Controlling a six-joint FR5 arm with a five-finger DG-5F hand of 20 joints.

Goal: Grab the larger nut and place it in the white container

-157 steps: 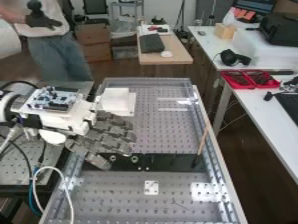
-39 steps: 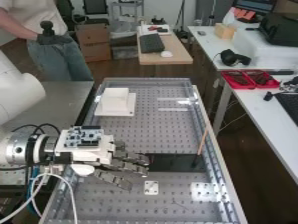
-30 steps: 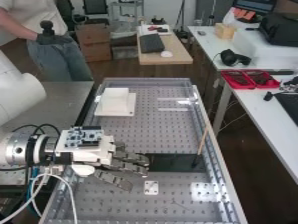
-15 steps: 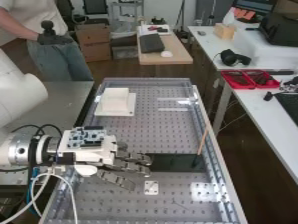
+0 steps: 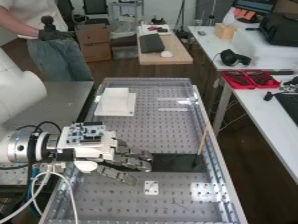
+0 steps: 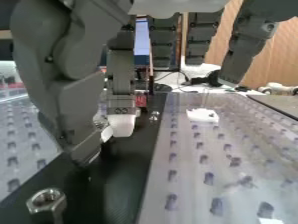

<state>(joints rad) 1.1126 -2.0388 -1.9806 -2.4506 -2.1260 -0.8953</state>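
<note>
Dark grey robot hand [image 5: 124, 159]: nearly closed, can't tell hold. I'm reaching for the silver hex nut [image 6: 46, 201] before lifting.

High view, 12 o'clock at the far end of the bench [image 5: 149, 135]. From the bench's centre, the container [image 5: 116, 100] stands at 11 o'clock, the rod [image 5: 201, 142] at 3, the small plate [image 5: 151, 191] at 6. Wrist view: 2 nuts sit on the crosswise strip [image 6: 123, 172].

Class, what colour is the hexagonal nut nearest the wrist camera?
Silvery grey; the wrist view shows the nut best, against the black strip.
</note>
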